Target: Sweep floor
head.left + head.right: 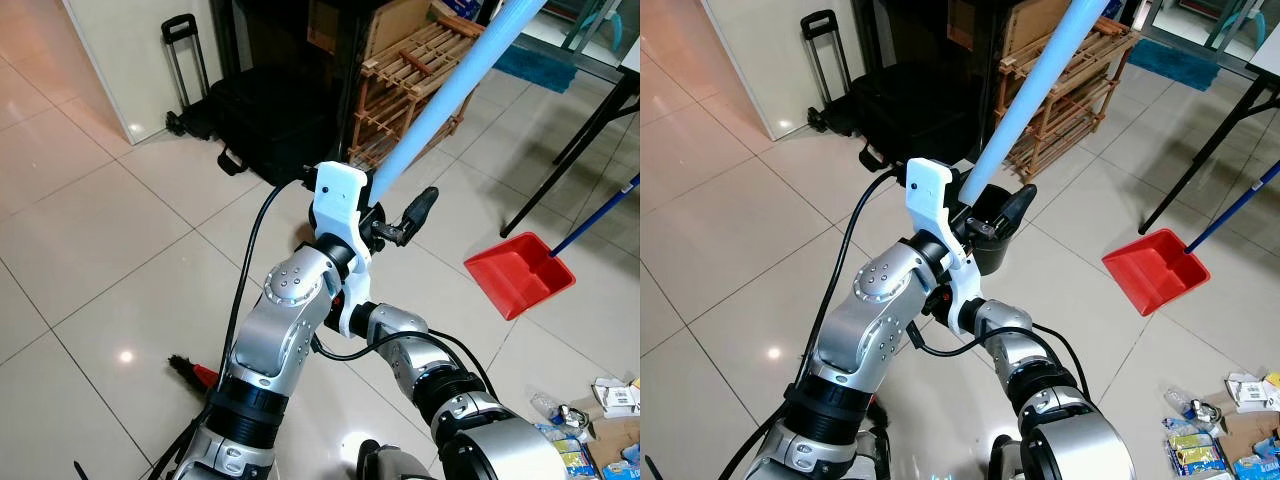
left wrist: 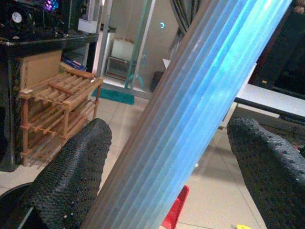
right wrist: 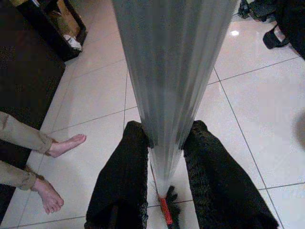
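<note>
My right claw (image 3: 164, 176) clenched on broom (image 1: 455, 85); left claw (image 2: 167, 157) loose around it. Litter (image 1: 600, 420) beside red dustpan (image 1: 518, 272) unswept — task barely begun, I reckon.

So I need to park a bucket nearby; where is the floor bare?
Bare tile lies left of the arms, before the black suitcase, and between the broom handle and red dustpan. Litter crowds the right corner.
</note>
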{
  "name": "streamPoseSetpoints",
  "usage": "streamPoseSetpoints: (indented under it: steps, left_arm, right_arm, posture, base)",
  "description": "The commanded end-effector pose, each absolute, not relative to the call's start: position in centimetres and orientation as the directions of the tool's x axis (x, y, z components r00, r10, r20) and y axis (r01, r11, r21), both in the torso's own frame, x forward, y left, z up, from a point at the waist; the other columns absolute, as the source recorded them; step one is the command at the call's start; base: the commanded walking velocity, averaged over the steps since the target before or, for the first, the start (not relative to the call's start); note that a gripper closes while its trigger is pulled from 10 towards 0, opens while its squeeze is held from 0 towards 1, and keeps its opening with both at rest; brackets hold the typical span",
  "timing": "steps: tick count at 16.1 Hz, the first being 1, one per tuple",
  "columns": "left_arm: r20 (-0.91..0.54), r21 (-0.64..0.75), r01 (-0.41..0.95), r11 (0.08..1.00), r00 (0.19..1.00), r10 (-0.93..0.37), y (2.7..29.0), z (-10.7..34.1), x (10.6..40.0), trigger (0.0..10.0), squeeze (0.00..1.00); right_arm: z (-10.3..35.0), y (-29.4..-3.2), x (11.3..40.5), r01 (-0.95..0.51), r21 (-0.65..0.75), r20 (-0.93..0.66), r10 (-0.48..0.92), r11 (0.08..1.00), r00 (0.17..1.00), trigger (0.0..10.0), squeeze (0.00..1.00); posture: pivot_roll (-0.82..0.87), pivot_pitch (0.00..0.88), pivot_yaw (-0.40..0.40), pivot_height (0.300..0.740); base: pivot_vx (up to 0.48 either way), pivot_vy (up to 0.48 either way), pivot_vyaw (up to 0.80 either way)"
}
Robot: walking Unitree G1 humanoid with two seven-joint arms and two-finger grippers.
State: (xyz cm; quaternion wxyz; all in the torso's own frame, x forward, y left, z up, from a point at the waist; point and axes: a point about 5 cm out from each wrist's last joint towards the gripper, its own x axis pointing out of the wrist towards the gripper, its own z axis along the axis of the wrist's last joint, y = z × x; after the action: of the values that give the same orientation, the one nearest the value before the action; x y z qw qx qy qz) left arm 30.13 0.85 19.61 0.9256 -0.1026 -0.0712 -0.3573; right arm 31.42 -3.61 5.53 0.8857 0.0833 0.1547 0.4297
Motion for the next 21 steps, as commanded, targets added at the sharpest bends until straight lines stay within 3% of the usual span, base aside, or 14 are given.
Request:
streamPoseSetpoints:
  steps: [1,3,5,7,18,21]
  left_arm:
    - [0.208,-0.138,0.715,0.686,0.698,-0.685,-0.1,19.8,29.5,10.0,0.00]
    - [0.196,-0.121,0.745,0.656,0.665,-0.720,-0.4,19.7,29.1,10.0,0.00]
    - [0.140,0.087,0.699,0.710,0.697,-0.703,8.2,21.6,29.1,10.0,0.00]
    - [0.148,0.122,0.611,0.782,0.768,-0.623,10.5,22.4,29.6,10.0,0.00]
    - [0.092,0.120,0.598,0.793,0.788,-0.608,11.0,22.4,29.4,10.0,0.00]
    - [0.155,0.083,0.664,0.743,0.728,-0.668,11.0,23.6,28.4,10.0,0.00]
  right_arm:
    - [6.2,-3.0,31.6,-0.756,0.264,-0.176,0.801,0.599,0.573,10.0,0.00]
    - [6.2,-2.9,31.5,-0.756,0.262,-0.178,0.800,0.600,0.573,10.0,0.00]
    - [6.2,-5.4,33.1,-0.651,0.222,-0.242,0.688,0.725,0.684,10.0,0.00]
    - [6.2,-6.2,33.4,-0.616,0.218,-0.246,0.653,0.757,0.716,10.0,0.00]
    - [6.6,-6.6,33.9,-0.592,0.215,-0.236,0.630,0.776,0.740,10.0,0.00]
    - [7.2,-7.1,34.4,-0.593,0.200,-0.220,0.625,0.780,0.749,10.0,0.00]
  posture:
    - [0.08,0.151,-0.007,0.740]
    - [0.08,0.151,-0.007,0.740]
    - [0.11,0.144,-0.012,0.740]
    - [0.11,0.146,-0.010,0.740]
    - [0.10,0.137,-0.005,0.740]
    - [0.10,0.133,-0.005,0.740]
  base:
    - [0.000,0.000,0.00]
    - [0.000,0.000,0.00]
    - [0.000,0.000,0.00]
    - [0.000,0.000,0.00]
    - [0.000,0.000,0.00]
    - [0.000,0.000,0.00]
